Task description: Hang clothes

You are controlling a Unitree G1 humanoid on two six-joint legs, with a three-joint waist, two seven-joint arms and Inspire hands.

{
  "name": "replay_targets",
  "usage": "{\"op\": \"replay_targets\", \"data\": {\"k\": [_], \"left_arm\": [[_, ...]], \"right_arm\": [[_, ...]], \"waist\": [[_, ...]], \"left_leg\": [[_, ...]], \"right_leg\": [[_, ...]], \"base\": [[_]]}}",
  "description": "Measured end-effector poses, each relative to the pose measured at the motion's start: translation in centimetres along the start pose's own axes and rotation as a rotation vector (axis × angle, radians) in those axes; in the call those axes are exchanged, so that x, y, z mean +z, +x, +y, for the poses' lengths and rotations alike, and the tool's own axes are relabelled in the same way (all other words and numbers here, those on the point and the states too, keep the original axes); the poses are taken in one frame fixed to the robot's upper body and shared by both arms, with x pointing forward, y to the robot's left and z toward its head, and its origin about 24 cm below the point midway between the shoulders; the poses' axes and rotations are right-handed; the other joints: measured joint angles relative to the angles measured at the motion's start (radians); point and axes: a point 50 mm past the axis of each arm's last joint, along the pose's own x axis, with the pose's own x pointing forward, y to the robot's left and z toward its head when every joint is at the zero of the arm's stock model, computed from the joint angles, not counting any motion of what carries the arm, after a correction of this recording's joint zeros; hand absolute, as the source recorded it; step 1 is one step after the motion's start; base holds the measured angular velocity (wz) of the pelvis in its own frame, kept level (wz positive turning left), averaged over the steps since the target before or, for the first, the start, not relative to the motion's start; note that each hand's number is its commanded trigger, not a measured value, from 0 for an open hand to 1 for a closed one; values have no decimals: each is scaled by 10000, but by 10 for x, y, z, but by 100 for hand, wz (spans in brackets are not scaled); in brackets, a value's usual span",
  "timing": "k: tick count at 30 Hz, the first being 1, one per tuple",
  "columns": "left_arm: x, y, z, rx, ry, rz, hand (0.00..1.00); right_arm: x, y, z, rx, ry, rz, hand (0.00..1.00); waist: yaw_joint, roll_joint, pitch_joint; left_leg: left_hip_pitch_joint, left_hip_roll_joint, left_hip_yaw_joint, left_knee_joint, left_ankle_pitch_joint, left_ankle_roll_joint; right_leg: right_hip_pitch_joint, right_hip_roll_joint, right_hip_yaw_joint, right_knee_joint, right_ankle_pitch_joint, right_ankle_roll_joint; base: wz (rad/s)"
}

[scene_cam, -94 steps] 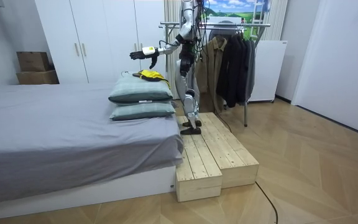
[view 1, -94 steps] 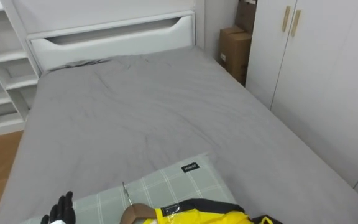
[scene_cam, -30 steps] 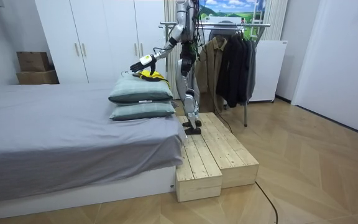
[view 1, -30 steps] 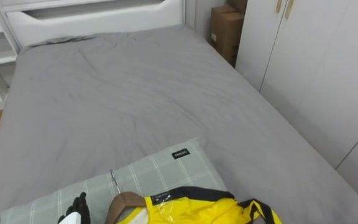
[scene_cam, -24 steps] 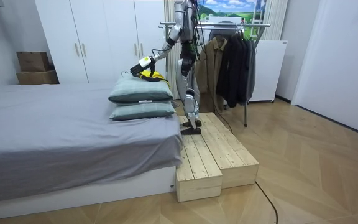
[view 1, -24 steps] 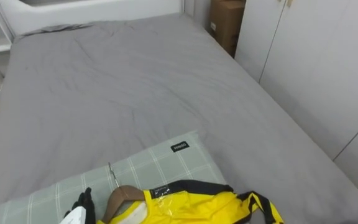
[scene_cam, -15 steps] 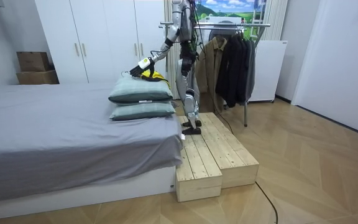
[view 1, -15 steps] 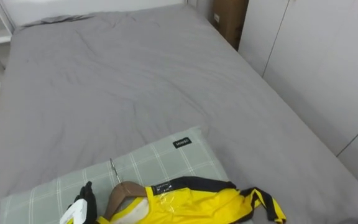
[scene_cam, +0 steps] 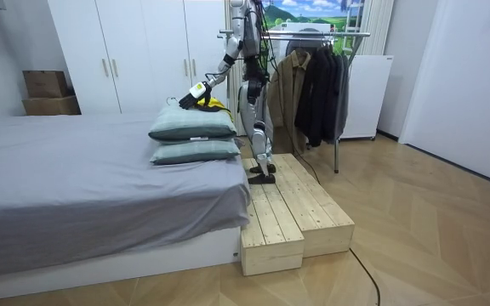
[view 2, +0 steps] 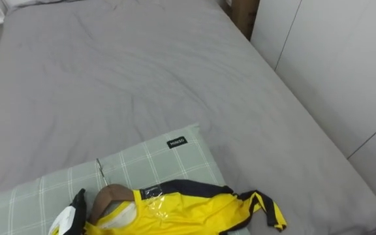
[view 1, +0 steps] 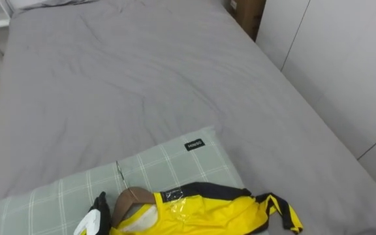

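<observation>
Yellow shirt [view 1: 204,212] lies flat on its wooden hanger [view 1: 130,198], on top of the checked pillow [view 1: 168,163] at the near end of the grey bed [view 1: 129,78]. The left hand [view 1: 95,212] is just beside the hanger's curved shoulder, its fingers straight, not curled. The shirt looks light, slick and floppy, likely to slide. The stiff hanger neck under the thin metal hook [view 1: 118,173] seems the best grip.

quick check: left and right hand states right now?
Left hand: open, fingers straight, beside the brown wooden hanger in the yellow jersey with black trim; holding nothing.
Right hand: cannot be told.
</observation>
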Motion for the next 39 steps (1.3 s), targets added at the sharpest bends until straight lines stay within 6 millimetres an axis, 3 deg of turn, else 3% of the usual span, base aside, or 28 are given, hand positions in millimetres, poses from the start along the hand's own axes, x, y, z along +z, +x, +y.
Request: {"op": "replay_targets", "data": {"k": [13, 19, 28, 39], "left_arm": [[-6, -4, -6, -397, 631, -110, 0], [-20, -12, -11, -705, 1143, -101, 0], [-29, -17, -15, -890, 1400, -35, 0], [-42, -26, -22, -1442, 1947, 103, 0]], "right_arm": [[-2, 0, 1, -18, -163, 230, 0], [-3, 0, 3, 34, -174, 188, 0], [-4, 0, 4, 111, -196, 92, 0], [-11, 0, 3, 64, -11, 163, 0]], "waist": [[120, -47, 0], [117, -125, 30], [105, -201, 8], [95, -198, -130]], "left_leg": [[223, 3, 7, -222, 25, 6], [523, 3, 16, -240, 29, 7], [574, -7, 43, -231, 30, 6], [752, -19, 41, -205, 53, -11]], "right_leg": [[122, 16, 13, -4, 0, 1], [354, 15, -3, -4, -1, 1], [411, 13, 21, -5, -1, 1], [586, 8, 51, -3, 0, 0]], "base": [[-1], [0], [0], [0]]}}
